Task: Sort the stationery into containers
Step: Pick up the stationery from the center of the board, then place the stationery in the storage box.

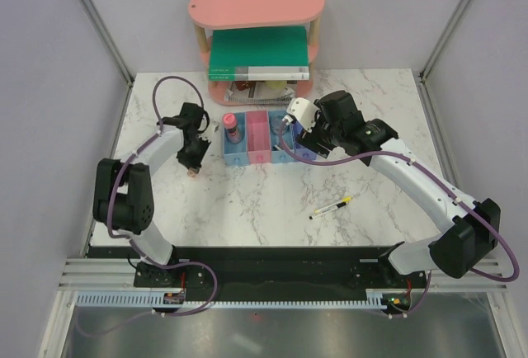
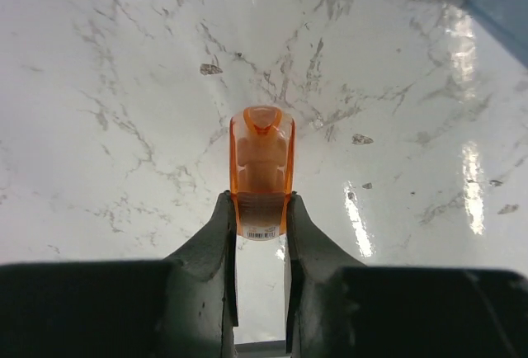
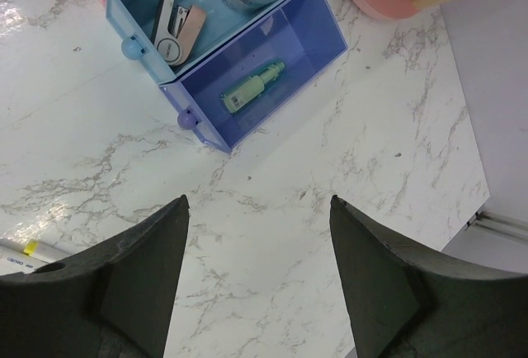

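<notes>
1. Left of the bins (image 1: pixel 258 142), the left gripper (image 2: pixel 260 209) is clenching the orange piece (image 2: pixel 262 164) over the marble table (image 2: pixel 115 86).
2. The right gripper (image 3: pixel 257 205) is hanging released, jaws wide, near the purple-blue bin (image 3: pixel 241 41) holding the green piece (image 3: pixel 252 87).

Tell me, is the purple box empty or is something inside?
Not empty. In the right wrist view, one small green piece lies alone on the floor of the purple-blue bin.

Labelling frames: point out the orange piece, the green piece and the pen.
orange piece (image 2: pixel 262 178): left wrist view, translucent body.
green piece (image 3: pixel 253 87): right wrist view, mid-body.
pen (image 1: pixel 332 207): top external view, mid-barrel.
</notes>
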